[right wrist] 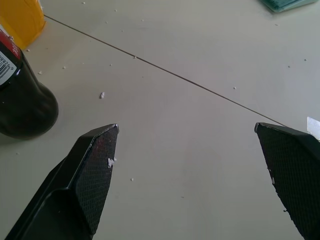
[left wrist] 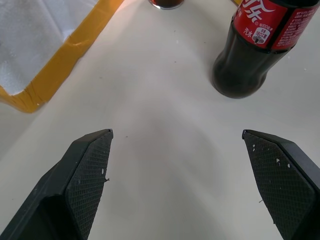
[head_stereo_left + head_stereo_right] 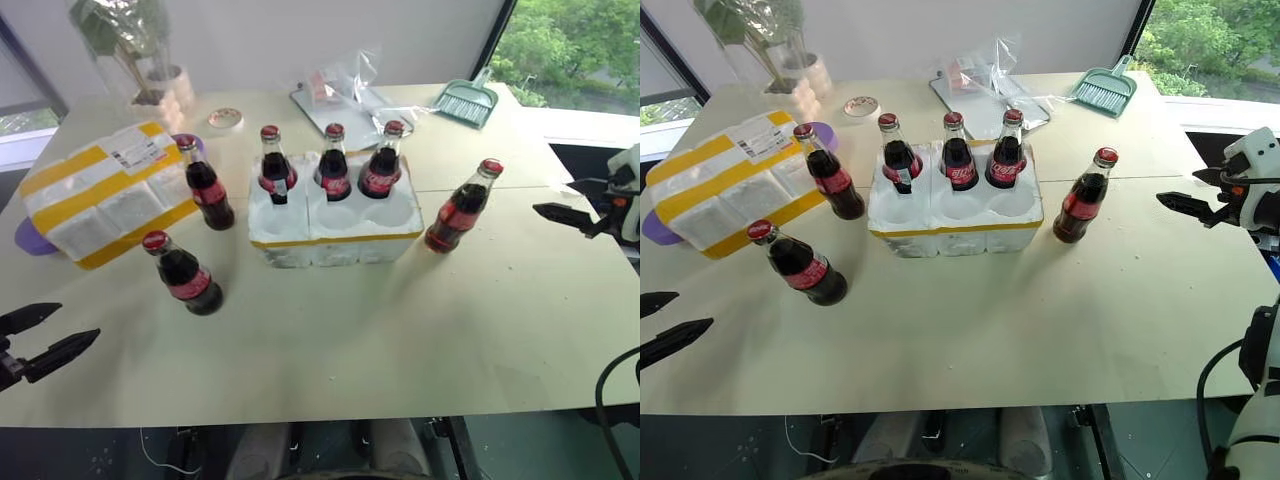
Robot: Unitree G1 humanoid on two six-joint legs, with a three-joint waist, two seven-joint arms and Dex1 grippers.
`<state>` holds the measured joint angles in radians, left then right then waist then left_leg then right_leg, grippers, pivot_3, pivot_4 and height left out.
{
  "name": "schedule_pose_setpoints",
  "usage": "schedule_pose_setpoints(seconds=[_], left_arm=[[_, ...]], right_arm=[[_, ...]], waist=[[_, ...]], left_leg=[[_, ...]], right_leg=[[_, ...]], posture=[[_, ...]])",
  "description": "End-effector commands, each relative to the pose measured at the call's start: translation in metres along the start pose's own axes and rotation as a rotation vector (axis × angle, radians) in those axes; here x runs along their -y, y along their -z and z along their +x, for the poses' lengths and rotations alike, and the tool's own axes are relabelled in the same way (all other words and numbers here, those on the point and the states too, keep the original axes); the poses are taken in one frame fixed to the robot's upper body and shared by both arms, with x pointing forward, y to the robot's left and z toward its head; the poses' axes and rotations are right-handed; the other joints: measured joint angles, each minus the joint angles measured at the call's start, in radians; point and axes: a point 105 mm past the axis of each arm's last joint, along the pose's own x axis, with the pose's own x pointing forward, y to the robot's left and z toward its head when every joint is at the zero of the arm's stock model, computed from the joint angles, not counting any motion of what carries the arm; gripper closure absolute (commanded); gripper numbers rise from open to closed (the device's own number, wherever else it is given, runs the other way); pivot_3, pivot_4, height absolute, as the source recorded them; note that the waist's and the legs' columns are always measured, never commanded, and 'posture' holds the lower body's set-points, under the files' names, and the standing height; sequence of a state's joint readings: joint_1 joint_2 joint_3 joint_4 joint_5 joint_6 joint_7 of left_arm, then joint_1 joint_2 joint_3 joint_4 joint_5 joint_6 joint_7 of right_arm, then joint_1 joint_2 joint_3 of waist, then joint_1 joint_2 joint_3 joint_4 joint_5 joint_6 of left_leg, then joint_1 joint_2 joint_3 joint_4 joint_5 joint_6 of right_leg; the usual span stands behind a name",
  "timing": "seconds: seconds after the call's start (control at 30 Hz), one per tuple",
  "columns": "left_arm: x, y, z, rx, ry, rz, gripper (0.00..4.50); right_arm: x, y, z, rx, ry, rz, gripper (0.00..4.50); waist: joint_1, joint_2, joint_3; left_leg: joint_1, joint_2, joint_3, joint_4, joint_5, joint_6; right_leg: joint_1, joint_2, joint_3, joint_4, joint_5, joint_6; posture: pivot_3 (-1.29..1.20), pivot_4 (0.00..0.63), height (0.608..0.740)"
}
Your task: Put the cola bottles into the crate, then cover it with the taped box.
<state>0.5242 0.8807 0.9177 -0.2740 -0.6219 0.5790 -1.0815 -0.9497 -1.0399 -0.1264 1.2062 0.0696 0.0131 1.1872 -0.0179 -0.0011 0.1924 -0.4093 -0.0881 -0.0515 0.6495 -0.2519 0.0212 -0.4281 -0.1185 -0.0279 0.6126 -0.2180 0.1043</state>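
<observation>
Three cola bottles (image 3: 333,162) stand in the crate (image 3: 335,228); three outside; taped box (image 3: 105,190) left

Dark cola bottles (image 3: 333,163) wear red caps and labels, while yellow tape bands the white crate (image 3: 335,235) and taped box (image 3: 105,192).

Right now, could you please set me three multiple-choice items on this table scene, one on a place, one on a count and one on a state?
1. Where is the taped box?
A. to the robot's left of the crate
B. on top of the crate
C. to the robot's right of the crate

2. How many cola bottles stand in the crate?
A. one
B. three
C. six

3. How are the grippers?
A. both open, empty
B. both shut on bottles
C. left holds a bottle

Key: 1 A, it lies on the table beside the crate. 2 B, the back row is filled, the front wells empty. 3 A, left gripper and right gripper are spread over bare table.
</observation>
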Motion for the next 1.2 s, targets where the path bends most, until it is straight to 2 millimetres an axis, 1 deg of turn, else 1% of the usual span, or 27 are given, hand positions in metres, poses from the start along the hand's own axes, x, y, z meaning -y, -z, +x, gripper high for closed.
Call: schedule_pose_setpoints(seconds=[0.03,0.13,0.23,0.37,0.6,0.7,0.83,0.87,0.93,1.03,1.1,1.2], left_arm=[[-0.007,-0.004,-0.004,0.001,-0.039,0.050,0.16],[-0.012,-0.004,-0.003,0.014,-0.067,0.056,0.16],[-0.018,-0.008,-0.001,0.041,-0.097,0.058,0.16],[-0.019,-0.010,0.002,0.050,-0.097,0.066,0.16],[-0.021,-0.017,0.005,0.088,-0.085,0.037,0.16],[-0.018,-0.026,0.007,0.105,-0.058,0.056,0.16],[-0.010,-0.029,0.010,0.060,-0.002,0.106,0.16],[-0.005,-0.030,0.010,0.056,0.033,0.113,0.16],[0.008,-0.032,0.011,0.041,0.119,0.134,0.16],[0.023,-0.034,0.014,0.027,0.218,0.151,0.16],[0.034,-0.037,0.023,0.035,0.280,0.162,0.16],[0.042,-0.039,0.037,0.055,0.328,0.174,0.16]], right_arm=[[0.005,-0.011,-0.003,0.039,0.025,-0.024,0.00],[0.005,-0.008,-0.003,0.038,0.030,-0.022,0.00],[0.007,-0.006,-0.004,0.042,0.045,-0.009,0.00],[0.007,-0.002,-0.005,0.032,0.051,-0.008,0.00],[0.011,-0.004,-0.008,0.059,0.079,0.020,0.00],[0.014,-0.009,-0.012,0.070,0.092,0.021,0.00],[0.015,-0.021,-0.019,0.103,0.058,0.043,0.00],[0.012,-0.023,-0.024,0.095,0.020,0.028,0.00],[-0.001,-0.024,-0.036,0.067,-0.132,-0.017,0.00],[-0.018,-0.024,-0.049,0.025,-0.289,-0.061,0.00],[-0.036,-0.029,-0.056,0.021,-0.391,-0.081,0.00],[-0.064,-0.041,-0.061,0.046,-0.519,-0.084,0.00]], waist=[[0.000,0.000,0.000],[0.000,0.000,0.000],[0.002,0.000,0.000],[0.000,0.000,0.000],[0.000,0.000,0.000],[0.000,0.000,0.000],[-0.001,0.000,0.000],[-0.001,0.000,0.000],[0.000,0.001,0.000],[0.003,0.002,0.001],[0.006,0.002,0.000],[0.004,0.005,0.000]], left_leg=[[0.000,0.000,0.000,0.000,0.000,0.000],[0.000,0.000,0.000,0.000,0.000,0.000],[0.000,0.000,0.000,0.000,0.000,0.000],[0.000,0.000,0.000,0.000,0.000,0.000],[0.000,0.000,0.000,0.000,0.001,0.000],[0.000,0.000,0.000,0.000,0.001,0.000],[0.000,0.000,0.000,0.000,0.001,0.000],[0.000,0.000,0.000,0.000,0.001,0.001],[0.000,0.000,0.000,0.000,0.001,0.001],[0.000,0.000,0.000,0.000,0.001,0.001],[0.000,0.000,0.000,0.000,0.001,0.001],[0.001,0.000,0.000,0.001,0.001,0.001]], right_leg=[[0.000,0.000,0.000,0.000,0.000,0.000],[0.000,0.000,0.000,0.000,0.000,0.000],[0.000,0.000,0.000,0.000,0.000,0.000],[0.000,0.000,0.000,0.001,0.000,0.000],[0.000,0.000,0.000,0.001,0.000,0.001],[0.000,0.000,0.000,0.002,0.001,0.001],[0.000,0.000,0.000,0.002,0.001,0.001],[0.000,0.000,0.000,0.002,0.001,0.001],[0.000,0.000,0.000,0.001,0.001,0.001],[0.000,0.000,-0.001,0.001,0.001,0.001],[0.000,0.000,-0.001,0.001,0.001,0.001],[0.001,0.000,0.000,0.003,0.000,0.001]], posture=[[0.00,0.150,0.738],[0.00,0.150,0.738],[0.00,0.150,0.738],[0.00,0.150,0.738],[0.00,0.150,0.738],[0.00,0.150,0.738],[0.00,0.150,0.738],[0.00,0.150,0.738],[0.00,0.150,0.738],[0.00,0.150,0.738],[0.00,0.150,0.738],[0.00,0.150,0.738]])
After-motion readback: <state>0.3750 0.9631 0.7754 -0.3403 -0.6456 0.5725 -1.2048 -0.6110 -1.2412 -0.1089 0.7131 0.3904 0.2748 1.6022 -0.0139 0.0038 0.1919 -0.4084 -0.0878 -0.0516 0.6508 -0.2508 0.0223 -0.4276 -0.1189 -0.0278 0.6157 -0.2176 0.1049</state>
